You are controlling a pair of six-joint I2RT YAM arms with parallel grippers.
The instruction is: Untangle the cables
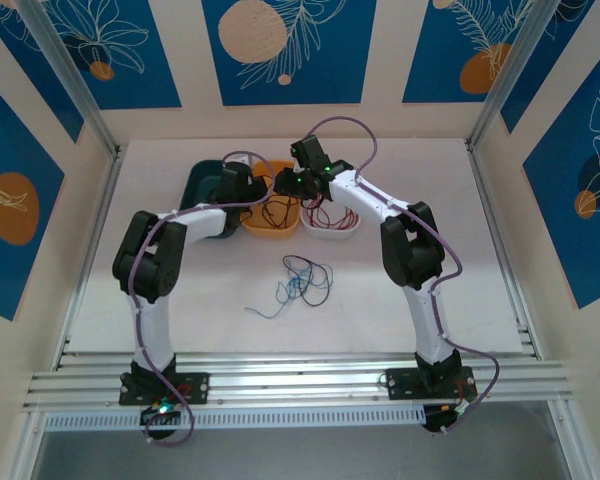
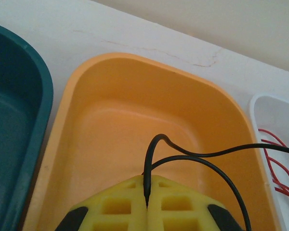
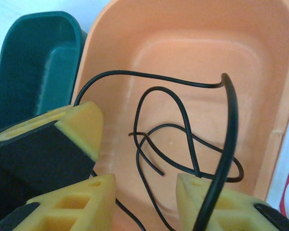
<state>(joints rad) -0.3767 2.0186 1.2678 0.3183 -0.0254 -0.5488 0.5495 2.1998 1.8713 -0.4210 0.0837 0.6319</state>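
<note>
Three shallow plastic trays stand in a row at the far side of my white bench (image 1: 180, 300): a dark teal tray (image 1: 198, 190), an orange tray (image 1: 270, 230) and a white tray (image 1: 330, 234).

Top view: both my arms reach in over the orange tray. A loose tangle of thin blue and black cables (image 1: 302, 280) lies on the open bench, nearer than the trays and between my two arms. Thin red cable (image 1: 325, 214) sits looped in the white tray.

Left wrist view: my left pincer (image 2: 147, 185) is pressed together, its yellow fingers nipping a thin black cable (image 2: 192, 156) at the seam, above the orange tray. From the nip the cable arches up and runs off to the right. Red strands lie in the white tray at the right edge.

Right wrist view: my right pincer (image 3: 144, 187) stands spread, with a clear gap between its yellow pads and nothing clamped. One black strand rises steeply across the front of its right-hand pad. Below, the black cable lies in open loops on the orange tray's floor. My left pincer's tip shows at the left, just beside.
</note>
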